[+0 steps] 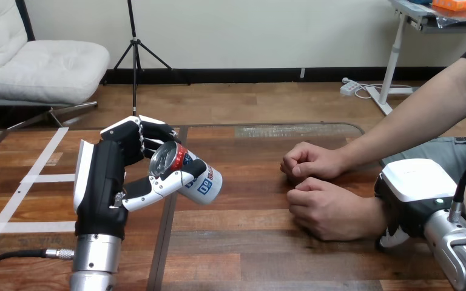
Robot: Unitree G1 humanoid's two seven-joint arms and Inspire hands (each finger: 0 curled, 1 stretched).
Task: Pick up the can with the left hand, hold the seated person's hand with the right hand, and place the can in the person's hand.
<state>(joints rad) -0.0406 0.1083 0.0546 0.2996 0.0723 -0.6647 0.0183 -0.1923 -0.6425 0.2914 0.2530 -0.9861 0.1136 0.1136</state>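
Cannot tell whether right hand [414, 182] grips person's wrist [370, 215]: underside out of sight, wrist partly covered. Cannot see far side of can [206, 182], wrapped by left hand [100, 176]. Cut off at bottom edge: robot forearms [96, 267]; at right edge: person's arms [449, 103].

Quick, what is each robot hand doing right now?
Left hand: closed around the tilted can.
Right hand: beside the person's wrist; open or closed cannot be told.

Glossy metal can [205, 183]; varnished wood-plank tabletop [249, 242], faintly reflective; at nine o'clock, left robot hand [100, 182] wears smooth white plastic shells.
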